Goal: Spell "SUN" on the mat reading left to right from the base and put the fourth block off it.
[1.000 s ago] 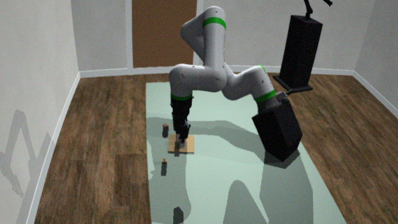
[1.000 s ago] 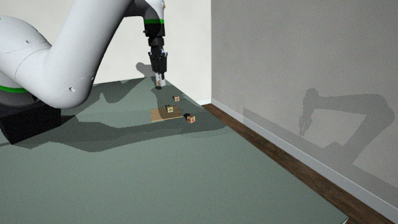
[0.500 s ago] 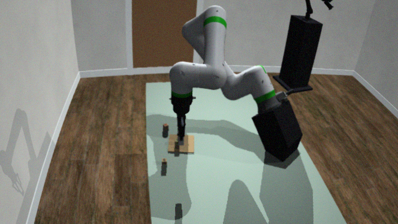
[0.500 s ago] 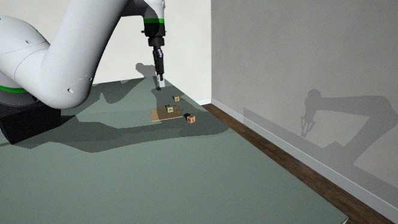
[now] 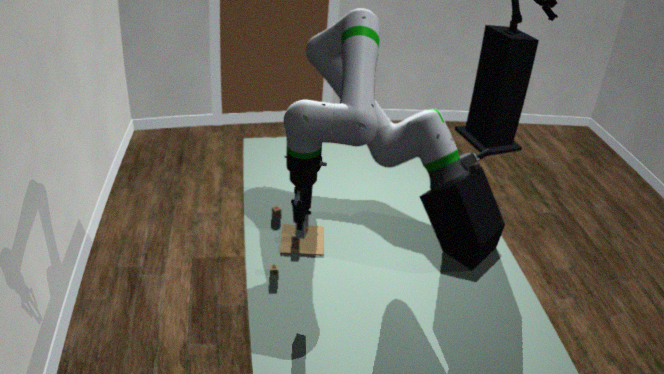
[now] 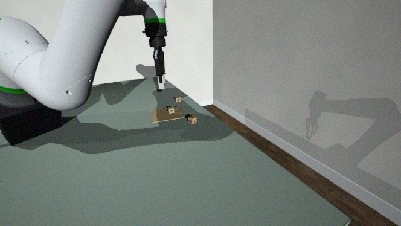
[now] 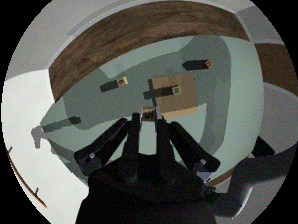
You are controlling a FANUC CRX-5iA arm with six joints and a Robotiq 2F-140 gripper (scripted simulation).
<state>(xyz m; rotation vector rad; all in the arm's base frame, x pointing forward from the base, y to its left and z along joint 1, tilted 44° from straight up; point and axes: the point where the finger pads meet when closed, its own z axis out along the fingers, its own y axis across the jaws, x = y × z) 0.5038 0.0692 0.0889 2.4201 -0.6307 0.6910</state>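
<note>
My gripper (image 5: 301,231) (image 6: 160,87) (image 7: 149,112) is shut on a small tan block (image 7: 149,113), which it holds in the air above the tan mat (image 5: 314,241) (image 6: 159,116) (image 7: 189,102). The held block's letter shows between my fingers. A block with a green letter (image 5: 295,244) (image 6: 171,110) (image 7: 174,90) lies on the mat near its middle. A block with a red letter (image 5: 275,212) (image 6: 192,120) (image 7: 201,64) lies on the table just off the mat. Another block (image 5: 273,271) (image 6: 177,99) (image 7: 121,83) lies off the mat on the other side.
The pale green table top (image 5: 380,280) (image 6: 151,181) ends close to the blocks; wooden floor (image 5: 175,225) lies beyond it. The arm's black base (image 5: 465,215) stands on the table. A black pillar (image 5: 500,80) stands at the back. The wall (image 6: 302,75) runs along the floor strip.
</note>
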